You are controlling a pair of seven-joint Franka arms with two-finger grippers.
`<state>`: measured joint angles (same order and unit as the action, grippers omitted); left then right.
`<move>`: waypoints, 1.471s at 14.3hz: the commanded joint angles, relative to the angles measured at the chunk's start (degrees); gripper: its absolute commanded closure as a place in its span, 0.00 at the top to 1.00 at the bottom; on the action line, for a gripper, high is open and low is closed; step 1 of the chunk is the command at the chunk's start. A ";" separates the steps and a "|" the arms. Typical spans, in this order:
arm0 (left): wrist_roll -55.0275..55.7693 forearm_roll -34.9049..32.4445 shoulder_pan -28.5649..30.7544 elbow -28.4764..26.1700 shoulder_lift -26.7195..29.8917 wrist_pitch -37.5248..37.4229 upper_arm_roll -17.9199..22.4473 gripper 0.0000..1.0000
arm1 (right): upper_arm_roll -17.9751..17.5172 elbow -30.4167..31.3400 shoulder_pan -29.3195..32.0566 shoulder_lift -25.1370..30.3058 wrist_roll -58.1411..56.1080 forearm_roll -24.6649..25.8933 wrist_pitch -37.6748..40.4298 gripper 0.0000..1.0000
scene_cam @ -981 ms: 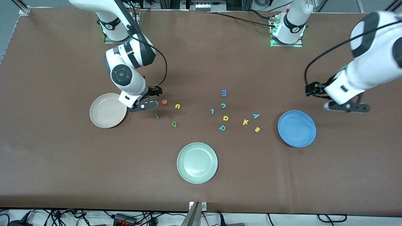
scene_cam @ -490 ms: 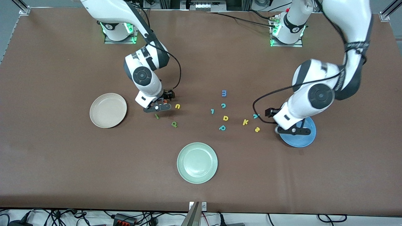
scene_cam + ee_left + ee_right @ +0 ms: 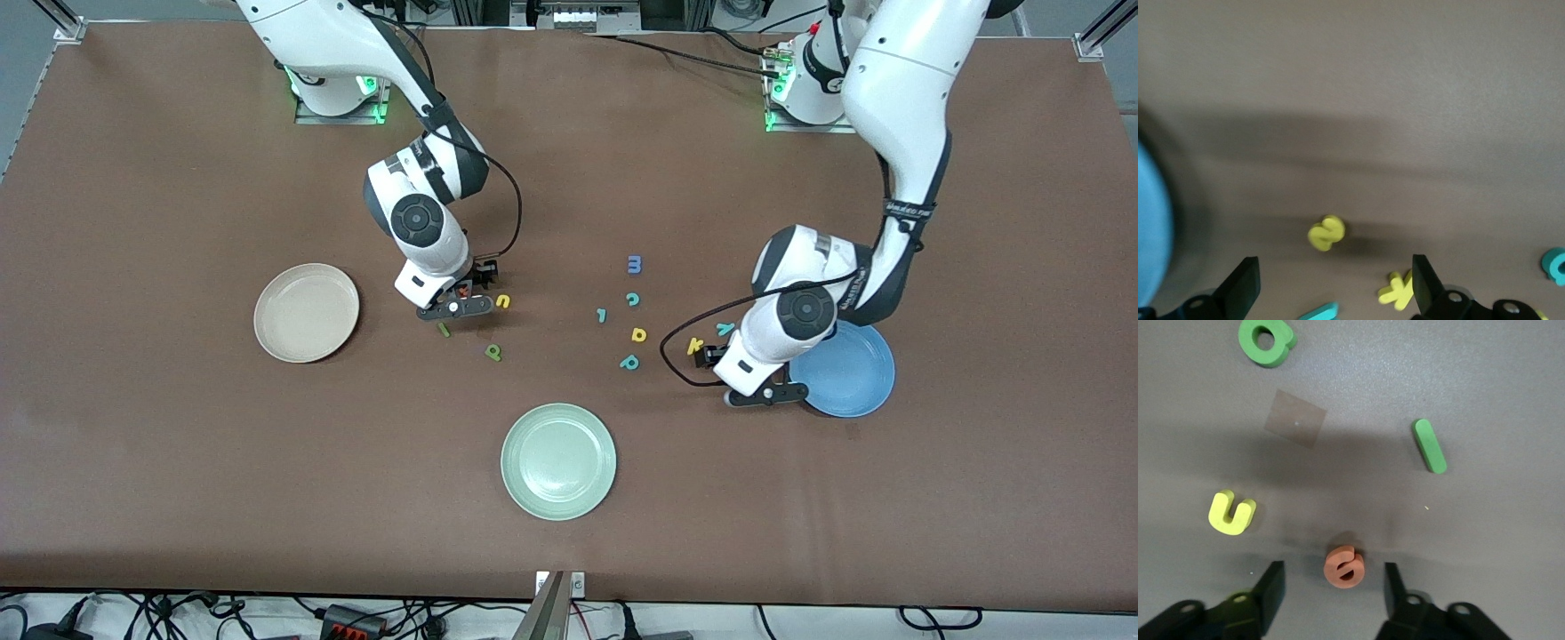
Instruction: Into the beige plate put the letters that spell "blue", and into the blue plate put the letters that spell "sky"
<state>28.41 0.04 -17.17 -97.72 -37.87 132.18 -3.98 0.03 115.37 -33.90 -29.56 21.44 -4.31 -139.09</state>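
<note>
**Foam "e" bracketed for pick-up, "s" lined up next**

The e (image 3: 1345, 567) is likely featherlight, soft and squashy, and so flat that it is best pinched gently across its outer edges, low against the surface. It is small and orange, lying mid-surface toward the right arm's end, with the yellow u (image 3: 503, 301), dark green l (image 3: 444, 330) and green b (image 3: 493, 353) near it and the beige plate (image 3: 307, 313) well apart. The right end effector (image 3: 1333, 577) is over the e, jaws partly open on either side and gripping nothing. The left end effector (image 3: 1333, 267), wide open and empty, hangs over the yellow s (image 3: 1326, 233), close to the k (image 3: 694, 346), y (image 3: 725, 329) and blue plate (image 3: 853, 373).
</note>
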 commanded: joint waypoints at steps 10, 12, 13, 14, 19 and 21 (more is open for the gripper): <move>0.51 0.40 1.53 -2.03 -1.16 3.79 0.47 0.68 | 0.32 -1.91 -0.38 -2.35 -0.53 0.27 0.05 0.51; 0.59 0.40 1.26 -2.03 -1.68 4.22 0.47 0.61 | 0.32 -1.91 -0.29 -2.35 -0.61 0.27 0.05 0.45; 0.59 0.40 1.35 -2.03 -1.86 4.57 0.47 0.60 | 0.32 -1.91 -0.20 -2.35 -0.96 0.27 0.05 0.40; 0.59 0.40 1.35 -2.03 -2.12 4.58 0.47 0.59 | 0.32 -1.99 -0.20 -2.52 -1.05 0.27 0.05 0.33; 0.68 0.40 1.18 -2.12 -2.30 4.93 0.47 0.32 | 0.41 -2.17 0.06 -2.61 -1.05 0.27 0.13 0.09; 0.77 0.40 1.18 -2.03 -2.30 4.75 0.47 0.18 | 0.84 -3.31 0.41 -1.30 -1.58 0.27 1.01 0.09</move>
<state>28.95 0.04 -15.95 -99.20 -40.15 136.32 -3.64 0.35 113.86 -33.86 -31.23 21.23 -4.21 -139.02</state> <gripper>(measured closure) 0.709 0.718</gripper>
